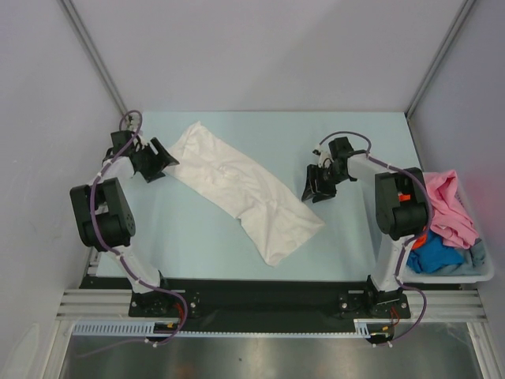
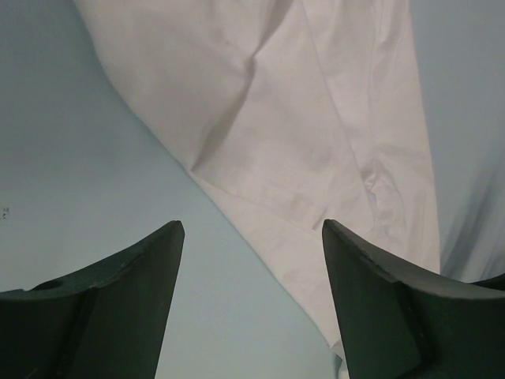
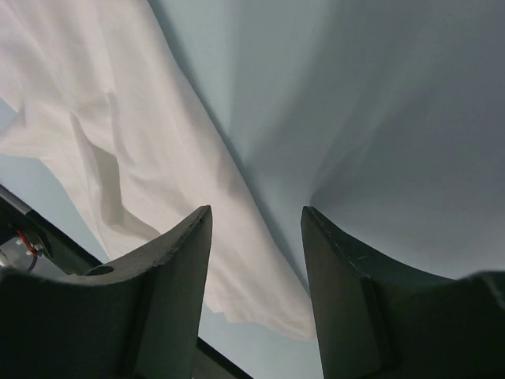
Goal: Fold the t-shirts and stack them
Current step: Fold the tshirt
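Observation:
A white t-shirt (image 1: 245,189) lies as a long band slanting from the far left towards the near middle of the table. My left gripper (image 1: 163,159) hovers at the band's far-left end, open, with nothing between its fingers. In the left wrist view the white t-shirt (image 2: 300,118) runs past the right finger of the left gripper (image 2: 252,225). My right gripper (image 1: 314,189) stands just right of the band's near end, open and holding nothing. The right wrist view has the white t-shirt (image 3: 118,142) above and left of the right gripper (image 3: 256,210). Pink (image 1: 446,205), bright blue (image 1: 432,254) and grey-blue (image 1: 477,254) t-shirts lie heaped at the right.
A pale plastic bin (image 1: 481,274) at the table's right edge holds the coloured shirts, close to the right arm's elbow. White walls close in the left, far and right sides. A black rail runs along the near edge.

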Action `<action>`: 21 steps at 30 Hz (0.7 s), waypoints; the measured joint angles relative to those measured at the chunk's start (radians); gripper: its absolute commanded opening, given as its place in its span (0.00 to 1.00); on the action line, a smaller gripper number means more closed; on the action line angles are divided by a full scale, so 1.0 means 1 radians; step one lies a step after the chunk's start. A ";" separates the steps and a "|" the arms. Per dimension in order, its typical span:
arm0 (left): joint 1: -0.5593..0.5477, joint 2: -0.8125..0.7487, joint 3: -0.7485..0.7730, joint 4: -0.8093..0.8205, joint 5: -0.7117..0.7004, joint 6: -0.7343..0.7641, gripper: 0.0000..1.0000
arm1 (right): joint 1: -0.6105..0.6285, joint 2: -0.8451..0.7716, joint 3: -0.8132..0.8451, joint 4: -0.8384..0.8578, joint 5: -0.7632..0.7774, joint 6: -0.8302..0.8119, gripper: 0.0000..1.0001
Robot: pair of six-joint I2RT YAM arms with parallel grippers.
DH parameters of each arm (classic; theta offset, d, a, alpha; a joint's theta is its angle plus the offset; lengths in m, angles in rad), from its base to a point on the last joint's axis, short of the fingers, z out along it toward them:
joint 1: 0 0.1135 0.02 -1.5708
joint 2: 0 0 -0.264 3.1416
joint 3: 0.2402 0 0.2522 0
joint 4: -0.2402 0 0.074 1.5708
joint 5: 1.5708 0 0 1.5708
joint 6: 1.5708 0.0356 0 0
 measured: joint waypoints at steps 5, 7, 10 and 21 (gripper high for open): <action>0.003 0.005 0.000 0.002 -0.011 0.000 0.77 | -0.001 0.024 -0.001 0.010 -0.061 -0.011 0.44; 0.005 0.011 0.000 0.002 -0.015 0.000 0.77 | -0.001 0.027 -0.002 0.015 -0.076 -0.012 0.42; 0.009 0.018 0.000 0.002 -0.024 0.000 0.77 | 0.000 0.036 -0.002 0.018 -0.095 -0.011 0.38; 0.029 0.103 0.019 0.022 -0.053 -0.021 0.76 | 0.013 0.063 -0.002 0.006 -0.087 0.011 0.14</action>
